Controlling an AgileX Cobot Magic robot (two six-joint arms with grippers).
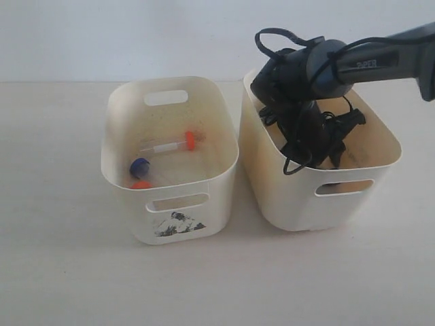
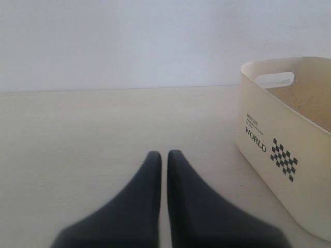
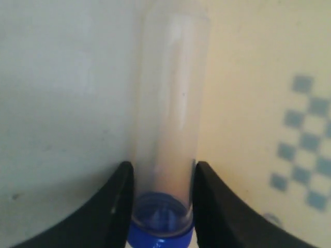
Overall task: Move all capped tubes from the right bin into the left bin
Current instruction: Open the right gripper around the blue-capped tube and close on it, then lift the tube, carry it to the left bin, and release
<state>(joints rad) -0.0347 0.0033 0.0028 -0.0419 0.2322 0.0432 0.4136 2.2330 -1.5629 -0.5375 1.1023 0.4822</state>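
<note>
My right gripper [image 1: 318, 148] reaches down inside the right bin [image 1: 292, 197], a cream-yellow tub. In the right wrist view the right gripper [image 3: 163, 178] is shut on a clear capped tube [image 3: 170, 103] just above its dark blue cap [image 3: 161, 230]. The left bin [image 1: 178, 219], paler and with a torn sticker, holds an orange-capped tube [image 1: 171, 144], a blue-capped one [image 1: 140, 166] and another orange cap [image 1: 141, 184]. My left gripper [image 2: 164, 155] is shut on nothing, well above the table beside the left bin [image 2: 279, 134]; the exterior view does not show it.
The two bins stand side by side on a pale table [image 1: 61, 204] with a narrow gap between them. A faint checker mark [image 3: 305, 139] shows on the right bin's inner wall. The right arm [image 1: 367, 64] comes in from the upper right.
</note>
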